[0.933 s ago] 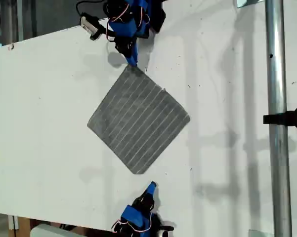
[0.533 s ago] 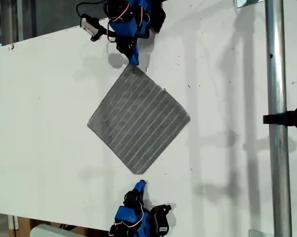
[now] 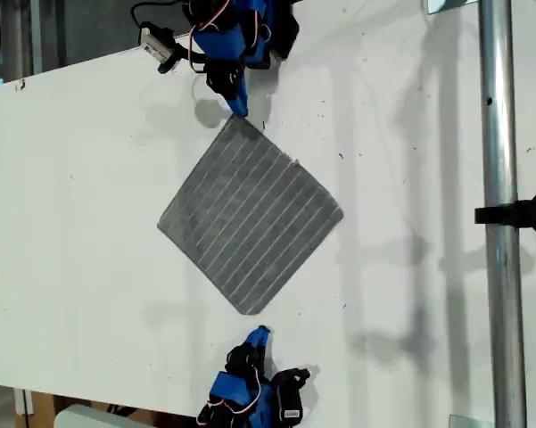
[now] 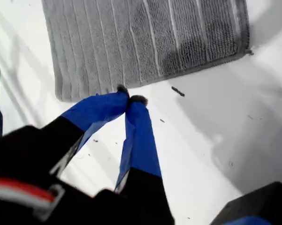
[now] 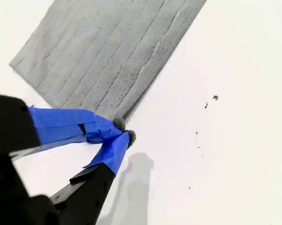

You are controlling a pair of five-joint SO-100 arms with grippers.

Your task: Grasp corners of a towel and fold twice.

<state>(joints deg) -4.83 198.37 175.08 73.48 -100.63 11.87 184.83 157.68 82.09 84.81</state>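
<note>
across the middle of the white table [image 3: 89,160] the towel [image 3: 250,218] lies flat and unfolded, turned like a diamond, so no fold has been made and i judge the step in hand to be the reach for the corners. my second gripper [image 3: 239,109] sits at the far corner [image 3: 241,123], toward the exterior view's top, its jaws pressed tip to tip right at the cloth's point, with no fabric seen between them. my first gripper [image 3: 261,333] hangs near the exterior view's bottom edge, a little apart from the near corner [image 3: 250,308], jaws likewise closed on nothing. next, i judge, both jaws need to spread, come down so one finger slides under each corner, then pinch, before one corner is carried over to the opposite one
</note>
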